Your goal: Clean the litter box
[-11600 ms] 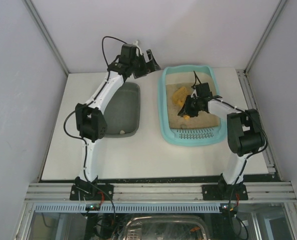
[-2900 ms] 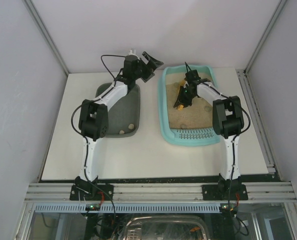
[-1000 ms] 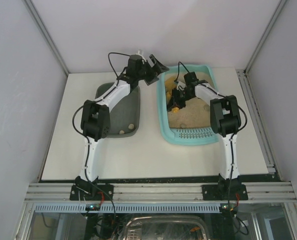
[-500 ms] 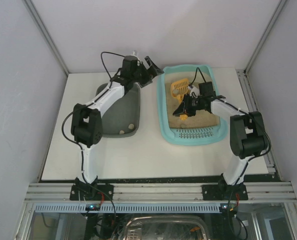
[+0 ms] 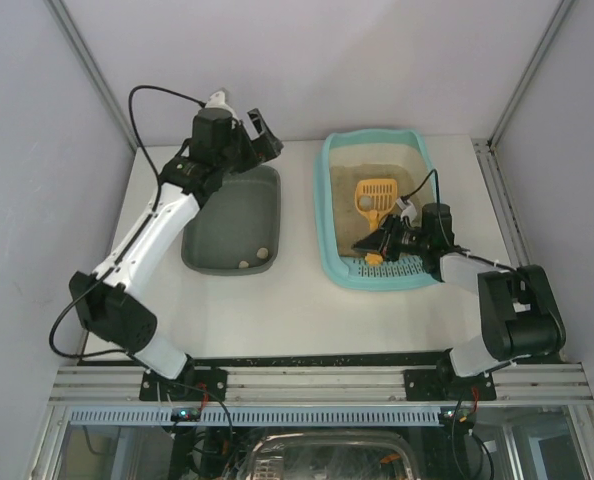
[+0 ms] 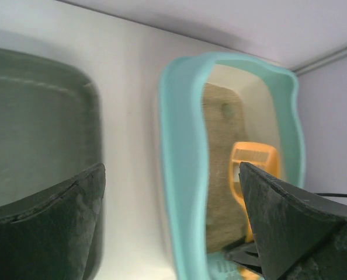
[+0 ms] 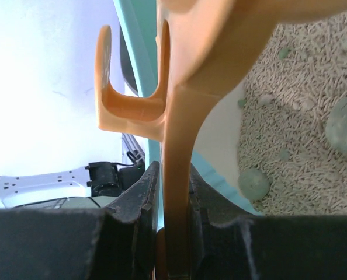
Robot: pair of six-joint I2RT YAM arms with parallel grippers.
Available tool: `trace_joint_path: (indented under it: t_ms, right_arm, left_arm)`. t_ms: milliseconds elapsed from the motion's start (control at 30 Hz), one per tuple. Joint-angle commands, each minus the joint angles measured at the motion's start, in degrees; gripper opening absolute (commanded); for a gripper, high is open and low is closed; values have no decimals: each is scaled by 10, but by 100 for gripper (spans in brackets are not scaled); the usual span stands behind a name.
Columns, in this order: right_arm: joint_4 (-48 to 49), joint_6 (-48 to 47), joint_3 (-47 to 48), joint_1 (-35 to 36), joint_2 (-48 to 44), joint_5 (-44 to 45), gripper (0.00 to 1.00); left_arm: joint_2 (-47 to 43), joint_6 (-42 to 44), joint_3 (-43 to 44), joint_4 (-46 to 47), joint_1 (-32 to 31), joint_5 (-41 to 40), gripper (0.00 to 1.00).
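Observation:
The light-teal litter box [image 5: 324, 215] sits at the right of the table, holding beige litter [image 5: 402, 175]. An orange slotted scoop [image 5: 375, 194] lies with its head over the litter and its handle toward the perforated near end. My right gripper [image 5: 382, 245] is shut on that handle; in the right wrist view the orange scoop handle [image 7: 179, 146] is pinched between the right gripper's [image 7: 174, 198] jaws. Pale green lumps [image 7: 254, 184] rest on the litter [image 7: 302, 116]. My left gripper [image 5: 254, 138] hangs open and empty above the far end of the grey tub. From the left wrist view the left gripper [image 6: 172, 175] frames the litter box rim [image 6: 182, 175].
A dark grey-green tub [image 5: 205, 235] stands left of the litter box, with two small pale lumps [image 5: 260, 252] at its near end. White walls enclose the table on three sides. A metal rail [image 5: 317, 382] runs along the near edge.
My left arm has swung left, from the litter box's corner to above the tub's far end. My right gripper has drawn back toward the box's near end, bringing the scoop along.

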Motion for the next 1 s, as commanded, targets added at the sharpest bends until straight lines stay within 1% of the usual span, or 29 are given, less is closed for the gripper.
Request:
trace_joint_path:
  t_ms: [0, 67, 100, 167, 200, 267, 300, 333, 400, 433, 500, 533, 600, 633, 667, 700, 733, 767, 833, 900, 933, 967]
  right_arm:
    - [128, 59, -17, -3, -42, -11, 0]
    - [59, 18, 15, 28, -48, -25, 0]
    - [74, 31, 11, 27, -54, -31, 0]
    - [147, 98, -23, -15, -61, -30, 0]
    - [144, 93, -24, -17, -60, -22, 0]
    - [70, 43, 8, 14, -59, -22, 0]
    - [43, 34, 21, 20, -63, -26, 0]
    - [49, 46, 17, 7, -70, -31, 0]
    - [93, 82, -7, -38, -84, -31, 0]
    - [72, 69, 2, -40, -86, -26, 0]
    - [-51, -7, 55, -4, -87, -24, 0]
    - [-70, -22, 65, 5, -91, -28, 0]
    - [-14, 26, 39, -31, -102, -36, 0]
    - [-5, 36, 34, -46, -103, -29, 0]
    - [-33, 7, 48, -35, -102, -24, 0]
    - [-82, -26, 70, -18, -99, -22, 0]
    - [-113, -38, 85, -7, -100, -21, 0]
    - [-103, -23, 82, -11, -105, -26, 0]
    - [-44, 17, 55, -26, -109, -25, 0]
    - [-80, -16, 79, -2, -101, -14, 0]
    - [-126, -42, 94, 17, -98, -5, 0]
    - [-137, -53, 101, 32, -101, 1, 0]
  left_arm:
    - [-57, 85, -44, -89, 3, -123, 100]
    - [-78, 101, -71, -89, 2, -139, 100]
    - [-83, 108, -81, -89, 2, -144, 100]
    - [-85, 122, -92, -93, 2, -146, 100]
    - [-83, 124, -93, -96, 2, -149, 100]
    - [-66, 127, -75, -116, 4, -140, 100]
    - [-61, 129, -64, -124, 6, -132, 100]
    - [-60, 128, -60, -127, 10, -125, 100]
    - [-63, 117, -64, -127, 31, -101, 100]
    - [-64, 110, -68, -125, 43, -85, 100]
    - [-68, 102, -73, -117, 68, -49, 100]
    - [-72, 94, -80, -110, 82, -34, 99]
    - [-78, 77, -93, -103, 108, -16, 99]
    - [-81, 74, -94, -102, 114, -17, 99]
    - [-82, 74, -95, -102, 118, -19, 99]
    - [-84, 74, -95, -102, 120, -22, 99]
    - [-84, 74, -95, -102, 121, -24, 99]
    - [-83, 75, -95, -102, 121, -25, 99]
    - [-82, 74, -94, -103, 123, -25, 99]
    - [-84, 75, -94, -104, 124, -29, 99]
    - [-86, 74, -94, -104, 126, -33, 99]
    - [-89, 73, -94, -108, 128, -40, 99]
